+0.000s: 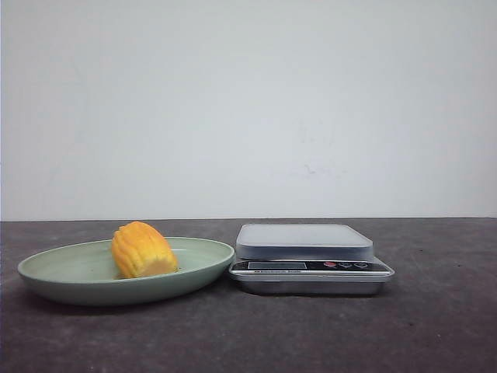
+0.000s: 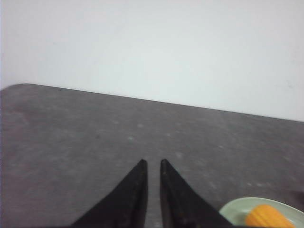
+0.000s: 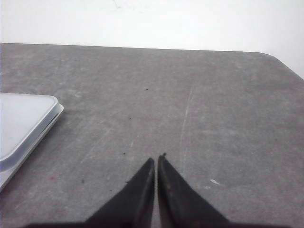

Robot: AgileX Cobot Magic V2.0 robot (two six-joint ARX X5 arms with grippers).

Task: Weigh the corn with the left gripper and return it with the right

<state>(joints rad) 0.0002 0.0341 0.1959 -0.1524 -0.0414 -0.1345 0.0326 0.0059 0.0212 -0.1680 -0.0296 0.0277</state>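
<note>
Count was: 1 corn piece, 1 green plate, 1 scale, 2 hands: left hand, right hand.

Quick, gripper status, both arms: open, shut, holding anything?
Left gripper: shut, fingers nearly together, holding nothing; corn lies on the plate.
Right gripper: shut, holding nothing, over bare table beside the scale.

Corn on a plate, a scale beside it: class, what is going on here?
A two-armed robot is set up to weigh corn. The piece of corn lies on the green plate, and the kitchen scale next to it has nothing on its platform. Neither arm holds anything: the left gripper and right gripper hover over the dark table with fingers nearly together. This fits either before weighing or after the corn's return.
</note>
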